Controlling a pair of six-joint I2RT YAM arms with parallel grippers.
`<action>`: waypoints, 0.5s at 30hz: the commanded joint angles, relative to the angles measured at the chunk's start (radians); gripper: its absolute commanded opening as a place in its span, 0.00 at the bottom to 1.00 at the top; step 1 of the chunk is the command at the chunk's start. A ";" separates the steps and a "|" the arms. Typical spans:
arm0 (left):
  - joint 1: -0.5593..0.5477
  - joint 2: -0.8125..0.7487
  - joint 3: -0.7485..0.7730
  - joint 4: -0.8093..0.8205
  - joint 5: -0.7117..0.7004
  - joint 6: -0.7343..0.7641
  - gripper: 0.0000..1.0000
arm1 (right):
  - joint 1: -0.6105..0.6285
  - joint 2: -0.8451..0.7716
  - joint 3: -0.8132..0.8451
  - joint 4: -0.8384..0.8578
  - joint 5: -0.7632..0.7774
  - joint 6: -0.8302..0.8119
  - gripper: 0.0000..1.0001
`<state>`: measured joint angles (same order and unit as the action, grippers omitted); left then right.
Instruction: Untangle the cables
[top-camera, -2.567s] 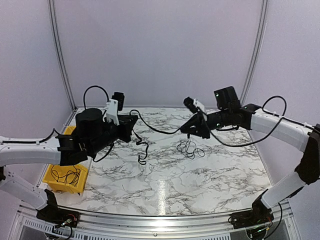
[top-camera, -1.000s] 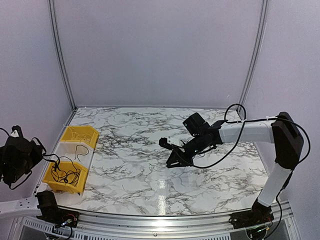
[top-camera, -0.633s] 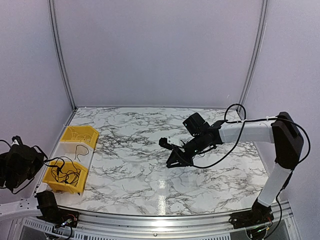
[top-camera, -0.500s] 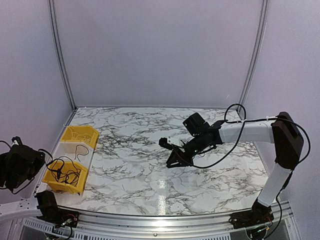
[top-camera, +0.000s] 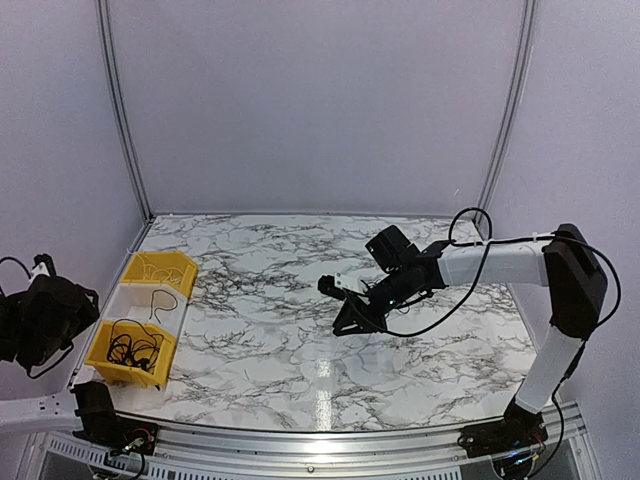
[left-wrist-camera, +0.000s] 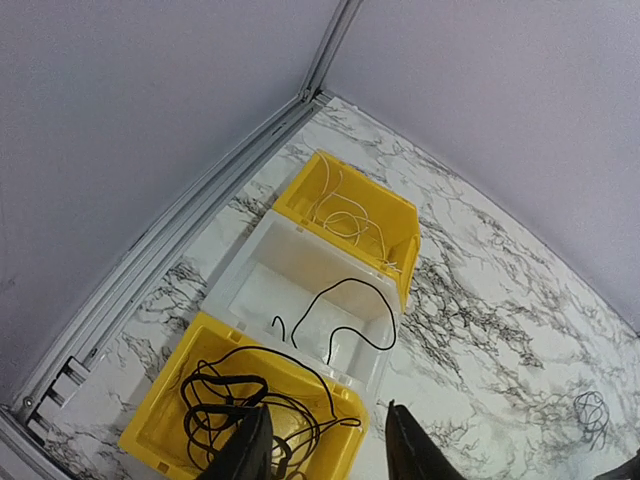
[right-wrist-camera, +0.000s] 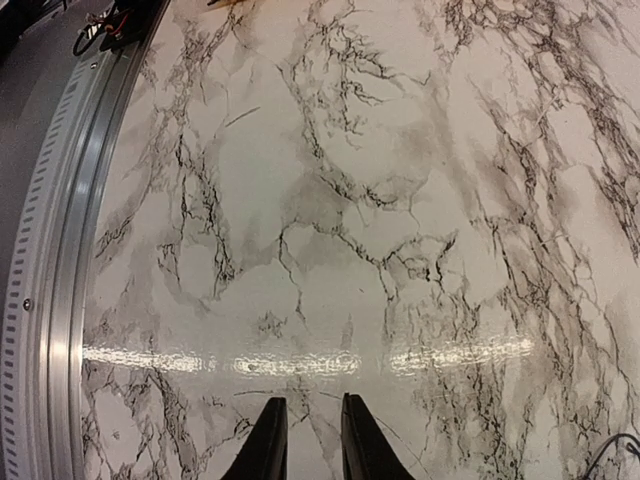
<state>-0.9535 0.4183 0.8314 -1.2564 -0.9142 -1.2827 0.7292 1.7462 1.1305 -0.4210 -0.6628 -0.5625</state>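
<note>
A marble-patterned bench (top-camera: 300, 370) fills the scene. The right arm (top-camera: 500, 262) reaches in over the bench's middle, while the left arm (top-camera: 45, 315) hangs off beyond the bench's left edge. The left end effector (left-wrist-camera: 327, 412) points at a shallow downward slant with its two fingers spread apart and nothing between them. Three bins sit in a row under and ahead of it. Directly beneath the fingers is a yellow bin (left-wrist-camera: 160, 425) holding a loose pile of black cables (left-wrist-camera: 225, 400). Just beyond that is a white bin (left-wrist-camera: 270, 265) with a single black cable (left-wrist-camera: 347, 283) curled inside. Farthest ahead is a second yellow bin (left-wrist-camera: 395, 215) holding thin white wires (left-wrist-camera: 340, 205). The right end effector (right-wrist-camera: 309, 405) hovers low over bare bench, its fingers parted by a narrow gap with nothing seen between them. The small tangled bunch of thin black cables (left-wrist-camera: 592, 410) lies on the bench just beside this end effector. It sits well away from the left one, and only a loop shows at the lower right corner of the right wrist view.
</note>
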 joint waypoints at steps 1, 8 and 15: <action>0.000 0.143 0.035 0.169 -0.003 0.295 0.46 | -0.010 -0.025 0.043 -0.013 0.025 0.010 0.20; 0.001 0.370 0.057 0.498 0.048 0.653 0.56 | -0.195 -0.042 0.105 0.024 0.211 0.131 0.19; 0.000 0.546 0.001 0.931 0.239 0.841 0.69 | -0.325 -0.015 0.122 0.022 0.414 0.171 0.19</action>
<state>-0.9539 0.8848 0.8585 -0.6399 -0.7921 -0.6041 0.4374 1.7332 1.2156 -0.3920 -0.3916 -0.4355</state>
